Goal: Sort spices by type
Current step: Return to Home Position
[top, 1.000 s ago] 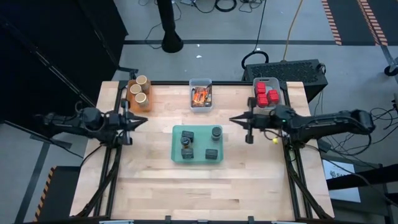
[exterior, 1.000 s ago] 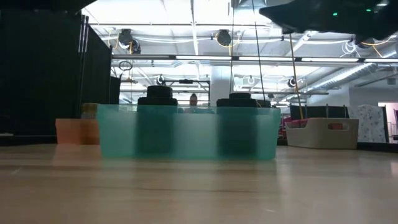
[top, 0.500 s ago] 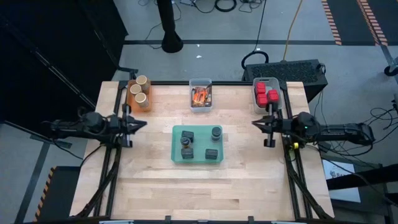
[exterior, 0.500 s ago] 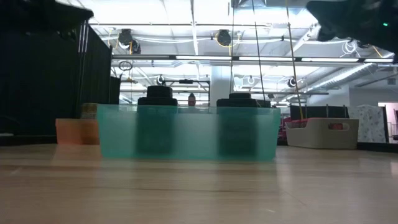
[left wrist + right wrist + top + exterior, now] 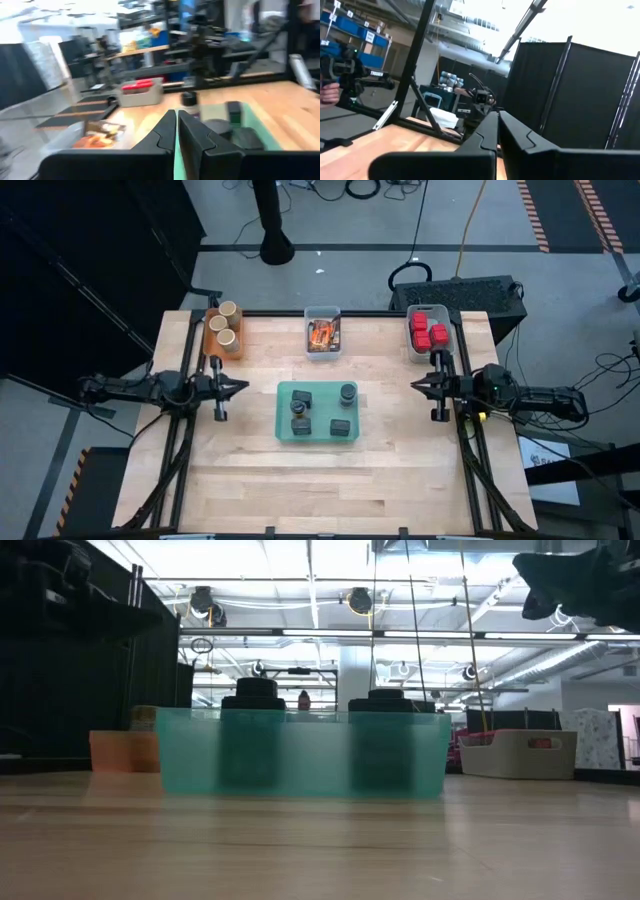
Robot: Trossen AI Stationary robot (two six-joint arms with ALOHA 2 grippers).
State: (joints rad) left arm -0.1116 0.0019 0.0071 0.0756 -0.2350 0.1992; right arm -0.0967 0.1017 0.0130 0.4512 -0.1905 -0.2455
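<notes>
Grippers at opposite table edges: left gripper [image 5: 238, 387] and right gripper [image 5: 418, 386], fingers together, empty, flanking tray [image 5: 322, 408] of grey jars [image 5: 347, 392].

Low view: dark jars [image 5: 257, 690] blurred thru teal tray [image 5: 305, 752] wall.

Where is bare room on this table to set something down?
Widest free patch: the near strip of wooden table in front of the flat teal tray. Smaller gaps lie either side of the far clear plastic bin. Crowded: the tray, flanked by left end effector and right end effector.
</notes>
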